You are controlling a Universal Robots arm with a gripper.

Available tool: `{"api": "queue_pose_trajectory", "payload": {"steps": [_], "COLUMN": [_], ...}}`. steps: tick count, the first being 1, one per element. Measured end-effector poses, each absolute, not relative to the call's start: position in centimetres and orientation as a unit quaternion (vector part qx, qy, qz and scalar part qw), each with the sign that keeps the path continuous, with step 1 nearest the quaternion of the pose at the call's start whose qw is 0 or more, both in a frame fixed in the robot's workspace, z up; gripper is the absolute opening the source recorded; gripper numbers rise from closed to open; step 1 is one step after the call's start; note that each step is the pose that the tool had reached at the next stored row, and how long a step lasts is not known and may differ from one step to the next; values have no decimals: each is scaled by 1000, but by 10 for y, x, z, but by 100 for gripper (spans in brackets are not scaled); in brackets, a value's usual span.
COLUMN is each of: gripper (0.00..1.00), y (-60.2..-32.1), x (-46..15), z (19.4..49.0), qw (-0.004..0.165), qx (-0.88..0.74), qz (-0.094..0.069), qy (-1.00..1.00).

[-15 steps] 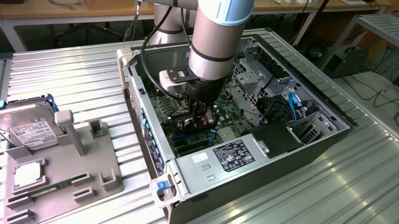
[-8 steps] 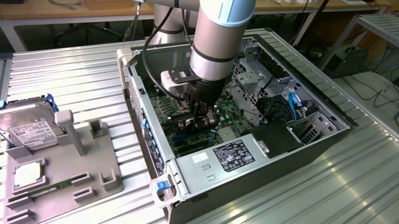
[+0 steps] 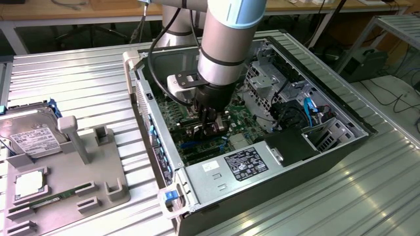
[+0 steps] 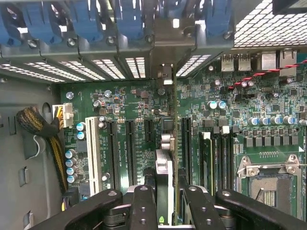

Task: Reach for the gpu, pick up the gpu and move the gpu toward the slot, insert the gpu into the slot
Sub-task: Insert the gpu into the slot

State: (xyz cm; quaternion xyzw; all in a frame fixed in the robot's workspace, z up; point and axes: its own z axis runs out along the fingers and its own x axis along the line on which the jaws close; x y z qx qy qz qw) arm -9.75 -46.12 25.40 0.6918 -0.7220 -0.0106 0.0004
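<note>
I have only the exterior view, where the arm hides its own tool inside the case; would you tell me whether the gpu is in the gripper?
Observer: Yes; in the wrist view the gpu stands edge-on between the fingers of the gripper, which look shut on it.
Operator: What lies beside it on the motherboard?
Observer: Long black slots run parallel to it on both sides, with a white slot beyond them, toward a braided cable bundle.
Operator: And where does its far end point?
Observer: At a break in the row of vented slot covers.
</note>
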Motion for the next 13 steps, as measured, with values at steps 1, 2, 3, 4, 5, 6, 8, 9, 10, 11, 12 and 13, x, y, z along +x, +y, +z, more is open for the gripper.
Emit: {"api": "queue_pose_trajectory", "payload": {"steps": [1, 2, 3, 4, 5, 6, 8, 9, 10, 11, 12, 13], "gripper": [27, 27, 27, 27, 27, 27, 27, 27, 27, 27, 27, 27], "y": [-461, -461, -461, -461, -461, -461, -461, -461, -461, -461, -461, -461], "x": [-97, -96, -94, -93, -93, -93, -93, -94, -96, -97, -97, -97], "z": [254, 254, 254, 254, 254, 253, 253, 253, 253, 253, 252, 252], "qw": [0, 0, 0, 0, 1, 1, 0, 0, 0, 0, 0, 0], "qx": [692, 692, 692, 692, 692, 692, 692, 692, 692, 692, 692, 692], "qz": [-11, -11, -11, -11, -11, -11, -11, -11, -11, -11, -11, -11], "qy": [-722, -722, -722, -722, -722, -722, -722, -722, -722, -722, -722, -722]}}
